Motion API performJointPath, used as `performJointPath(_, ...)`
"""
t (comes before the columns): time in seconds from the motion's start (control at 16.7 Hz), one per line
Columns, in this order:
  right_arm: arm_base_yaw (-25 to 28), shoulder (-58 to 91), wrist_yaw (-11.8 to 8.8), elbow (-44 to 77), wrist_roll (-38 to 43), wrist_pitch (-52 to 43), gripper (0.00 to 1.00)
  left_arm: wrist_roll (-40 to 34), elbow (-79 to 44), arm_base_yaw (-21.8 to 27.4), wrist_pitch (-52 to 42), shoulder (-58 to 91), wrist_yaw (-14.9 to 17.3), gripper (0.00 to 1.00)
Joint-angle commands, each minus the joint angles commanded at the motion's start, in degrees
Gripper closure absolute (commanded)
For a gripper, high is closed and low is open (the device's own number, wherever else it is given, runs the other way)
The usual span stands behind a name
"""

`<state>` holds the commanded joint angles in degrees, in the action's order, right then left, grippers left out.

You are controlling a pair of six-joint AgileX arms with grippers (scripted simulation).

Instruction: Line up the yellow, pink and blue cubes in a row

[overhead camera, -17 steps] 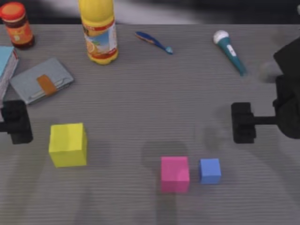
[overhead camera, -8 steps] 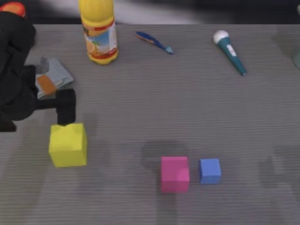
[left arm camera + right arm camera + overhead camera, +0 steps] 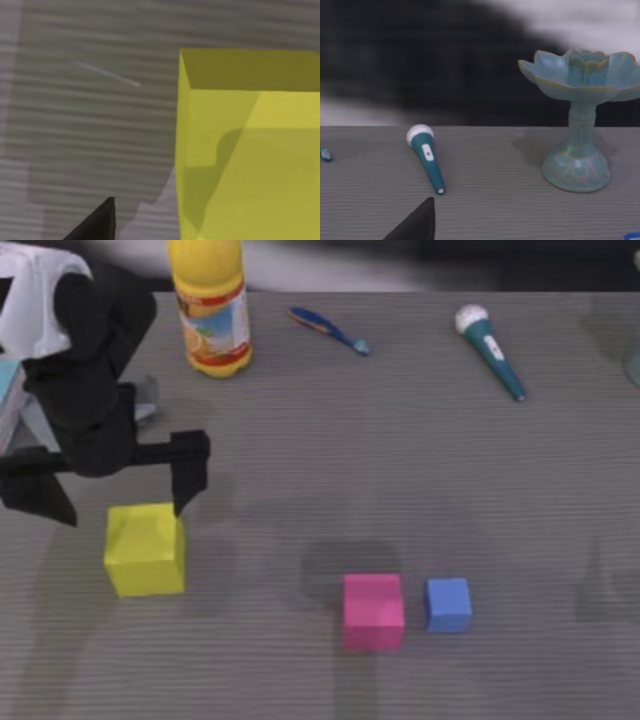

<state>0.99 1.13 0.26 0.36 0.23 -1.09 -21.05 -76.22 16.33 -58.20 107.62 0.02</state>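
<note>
The left hand (image 3: 115,490) hangs with fingers spread wide just above the yellow cube (image 3: 145,548) at the desk's left, so the step looks like the reach for cube 1 of 3. Next it should lower astride the cube, close, and carry it toward the pink cube (image 3: 373,611) and blue cube (image 3: 448,604), which sit side by side near the front. The grey ribbed desk (image 3: 400,440) backs onto a dark room; the right arm is out of the top view.

Big cube (image 3: 145,549) at table's left, under left gripper (image 3: 112,482). Mid cube (image 3: 373,611) just left of small cube (image 3: 448,604), centre-front. Bottle (image 3: 209,306) at back left.
</note>
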Motion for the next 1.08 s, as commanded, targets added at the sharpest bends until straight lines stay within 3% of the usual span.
performJointPath(0.48,-0.4,-1.1,-0.3,-0.4,-0.2,1.1,0.00,-0.1,-0.4,0.0,0.5,1.4,0.0,0.00)
performJointPath(0.9,-0.4,-1.1,-0.3,-0.4,-0.2,1.1,0.00,0.0,7.7,0.1,15.9,8.3,0.1,0.00)
performJointPath(1.08,-0.4,-1.1,-0.3,-0.4,-0.2,1.1,0.00,0.0,9.2,0.1,18.5,9.7,0.1,0.00)
